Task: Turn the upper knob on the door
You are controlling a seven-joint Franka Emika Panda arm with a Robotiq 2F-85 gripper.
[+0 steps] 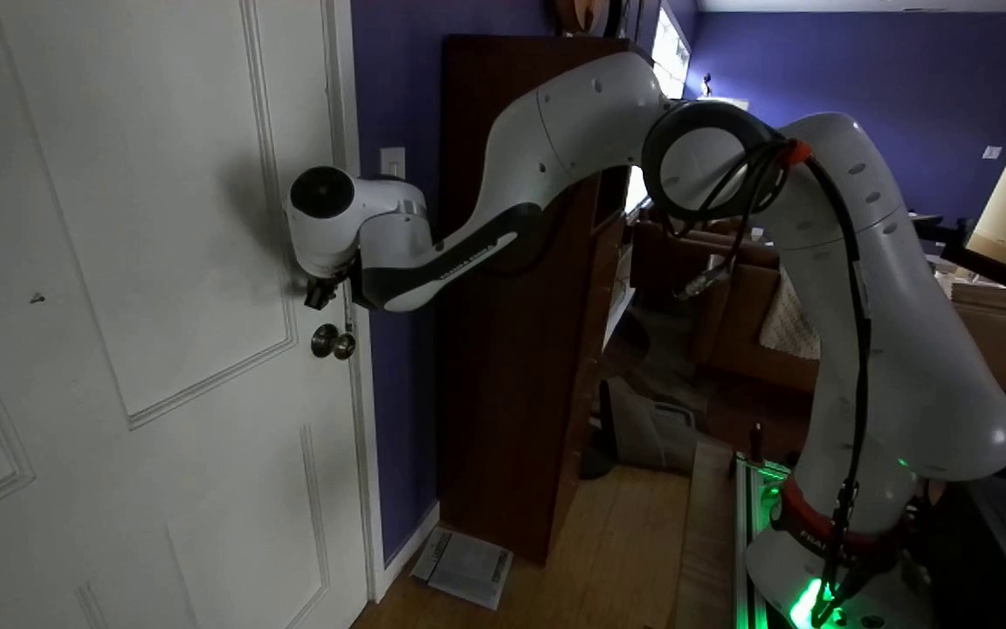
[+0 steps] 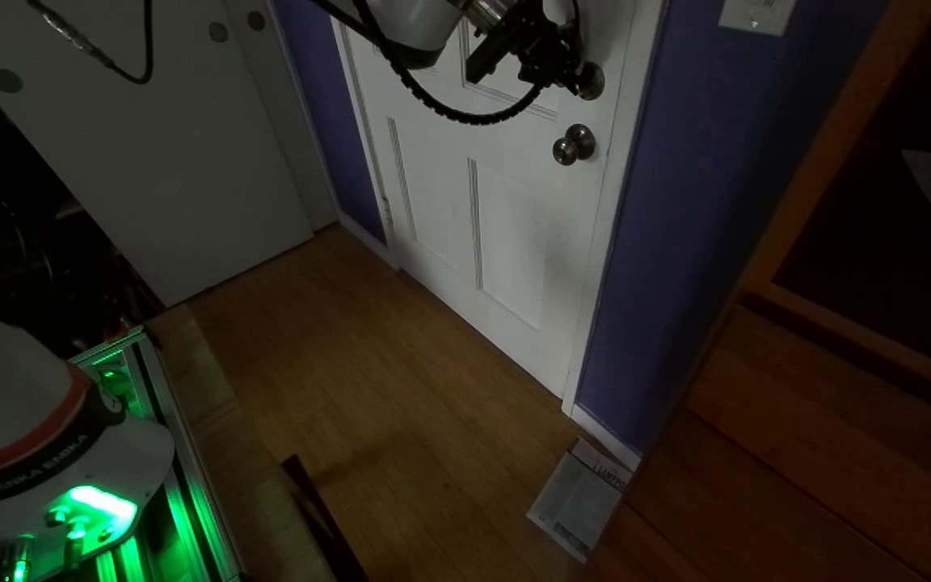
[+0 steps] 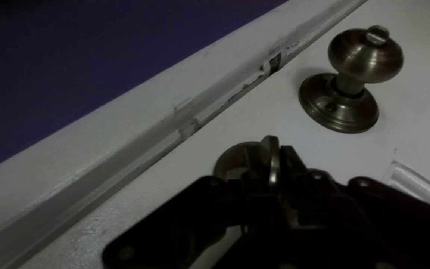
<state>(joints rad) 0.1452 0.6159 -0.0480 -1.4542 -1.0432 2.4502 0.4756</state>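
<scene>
The white panelled door (image 1: 189, 210) shows in both exterior views and fills much of the wrist view. The upper knob (image 3: 273, 158) is a round plate with a flat metal turn piece standing out from the door. My dark gripper (image 3: 271, 183) has its fingers on both sides of this turn piece and looks shut on it. In an exterior view the upper knob's round plate (image 2: 592, 81) shows right beside the gripper (image 2: 566, 77). In an exterior view the gripper (image 1: 320, 295) is small against the door and the upper knob is hidden there.
A larger, darker round knob (image 3: 366, 56) stands out from the door just below the upper knob. The white door frame (image 3: 144, 127) runs close beside both. A dark brown cabinet (image 1: 503, 349) stands beside the door. A newspaper (image 2: 583, 501) lies on the floor.
</scene>
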